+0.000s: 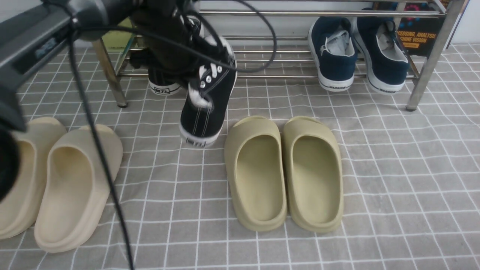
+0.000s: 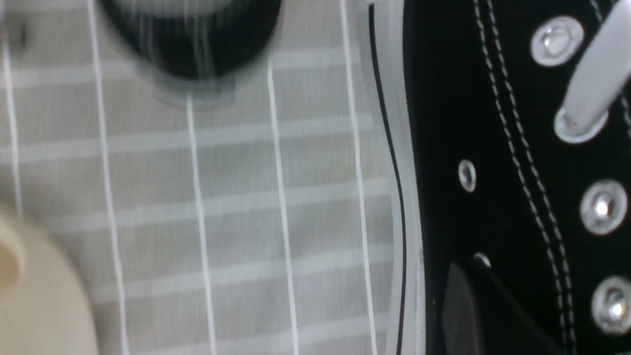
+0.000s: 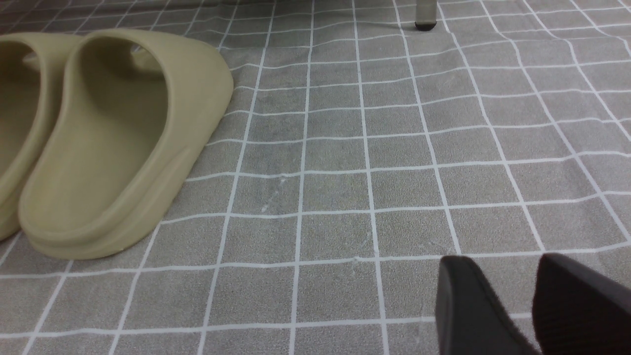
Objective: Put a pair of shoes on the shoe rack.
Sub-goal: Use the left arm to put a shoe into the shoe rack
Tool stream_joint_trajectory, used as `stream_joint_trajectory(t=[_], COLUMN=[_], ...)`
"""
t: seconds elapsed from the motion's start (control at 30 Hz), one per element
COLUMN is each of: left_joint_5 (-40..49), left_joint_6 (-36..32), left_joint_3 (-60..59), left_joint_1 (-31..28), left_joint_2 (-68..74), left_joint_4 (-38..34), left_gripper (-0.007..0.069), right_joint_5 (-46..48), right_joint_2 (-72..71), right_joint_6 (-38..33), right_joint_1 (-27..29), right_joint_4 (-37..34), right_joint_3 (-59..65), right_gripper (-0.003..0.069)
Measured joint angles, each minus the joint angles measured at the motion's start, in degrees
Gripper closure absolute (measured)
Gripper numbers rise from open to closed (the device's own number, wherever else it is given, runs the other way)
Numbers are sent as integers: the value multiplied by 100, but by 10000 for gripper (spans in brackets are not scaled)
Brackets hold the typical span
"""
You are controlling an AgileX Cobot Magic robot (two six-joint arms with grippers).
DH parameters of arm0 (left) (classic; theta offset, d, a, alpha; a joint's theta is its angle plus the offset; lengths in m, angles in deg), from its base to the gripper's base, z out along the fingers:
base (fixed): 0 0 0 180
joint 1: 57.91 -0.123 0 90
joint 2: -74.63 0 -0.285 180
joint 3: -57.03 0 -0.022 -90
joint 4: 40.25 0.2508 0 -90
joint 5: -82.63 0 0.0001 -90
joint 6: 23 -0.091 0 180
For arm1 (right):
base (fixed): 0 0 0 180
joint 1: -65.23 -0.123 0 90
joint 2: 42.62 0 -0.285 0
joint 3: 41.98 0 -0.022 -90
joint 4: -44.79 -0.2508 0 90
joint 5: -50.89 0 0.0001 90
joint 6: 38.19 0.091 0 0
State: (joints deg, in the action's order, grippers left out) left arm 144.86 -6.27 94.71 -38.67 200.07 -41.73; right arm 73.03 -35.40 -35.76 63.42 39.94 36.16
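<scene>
The left fingers point(image 2: 461, 305) are clenched on the black canvas low-top sneaker point(image 1: 206, 105) with white laces, white stitching and a white sole; in the left wrist view one dark finger presses against its side, below the eyelets. The sneaker is tilted; its heel is low over the grey checked cloth point(image 1: 375, 150), touching or not we cannot tell; its white toe cap is raised and points away from us, toward the low shiny metal shoe rack point(image 1: 281, 77) of thin steel rods. So the long axis runs toward the rack, which lies straight beyond the toe. The second black sneaker point(image 1: 164, 85) rests on the lower rods at the left end; the navy-blue sneakers point(image 1: 333, 56) take the right end; between them the rods are bare. We judge that the next move must carry the shoe forward and level its sole beside its partner. The left arm is the nearer one; the right fingers point(image 3: 468, 305) stand apart and hold nothing, over the cloth near the olive foam slides point(image 3: 113, 148), well apart from the pair.
</scene>
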Motion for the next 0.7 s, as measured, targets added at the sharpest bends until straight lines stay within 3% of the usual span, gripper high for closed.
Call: stream_joint_trajectory(t=[0.27,0.37,0.57,0.7], left_joint_5=[62,-293,-908,-1190], left_joint_6=[94,127,287,754], left_joint_3=[2145,2642,2752,2752], left_joint_1=[-219,-262,-280,-286], left_joint_2=[1582,1898,2113,2205], left_joint_4=[33,38,90,390], left_gripper=[591,632,631,627], right_joint_5=[0,0,0,0], right_joint_2=[0,0,0,0], right_joint_6=[0,0,0,0], right_joint_1=[0,0,0,0], right_joint_4=[0,0,0,0], right_joint_3=[0,0,0,0], right_gripper=[419,419,419,419])
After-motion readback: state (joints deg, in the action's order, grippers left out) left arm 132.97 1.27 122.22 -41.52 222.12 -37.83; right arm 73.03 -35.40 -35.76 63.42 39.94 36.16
